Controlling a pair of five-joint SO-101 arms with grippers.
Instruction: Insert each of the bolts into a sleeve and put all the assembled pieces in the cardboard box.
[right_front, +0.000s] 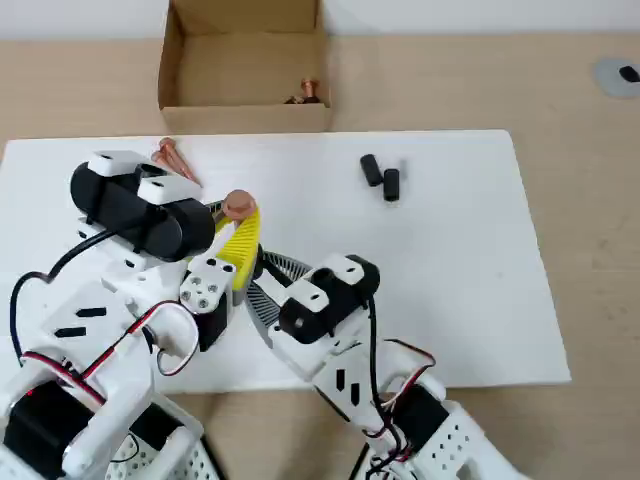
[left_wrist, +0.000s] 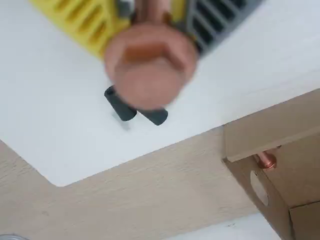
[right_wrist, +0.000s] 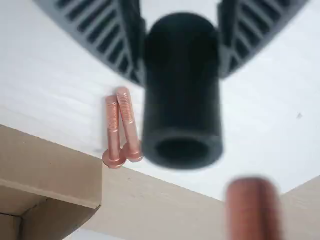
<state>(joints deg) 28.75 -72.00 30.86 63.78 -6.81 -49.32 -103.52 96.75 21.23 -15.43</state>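
My left gripper (right_front: 240, 222), with one yellow finger, is shut on a copper bolt (right_front: 238, 205) held above the white mat; its hex head (left_wrist: 150, 65) faces the left wrist camera. My right gripper (right_wrist: 182, 45) is shut on a black sleeve (right_wrist: 182, 90) whose open bore points toward the held bolt's blurred copper end (right_wrist: 252, 207). In the high view the right gripper (right_front: 262, 268) sits just below the left one. Two loose bolts (right_front: 170, 158) (right_wrist: 120, 127) lie at the mat's far left. Two black sleeves (right_front: 381, 177) (left_wrist: 135, 107) lie at the far middle right.
The cardboard box (right_front: 245, 120) stands beyond the mat's far edge, with a copper piece (right_front: 305, 93) (left_wrist: 266, 161) inside at its right corner. The white mat (right_front: 450, 280) covers the wooden table. A grey disc (right_front: 618, 76) sits at the far right.
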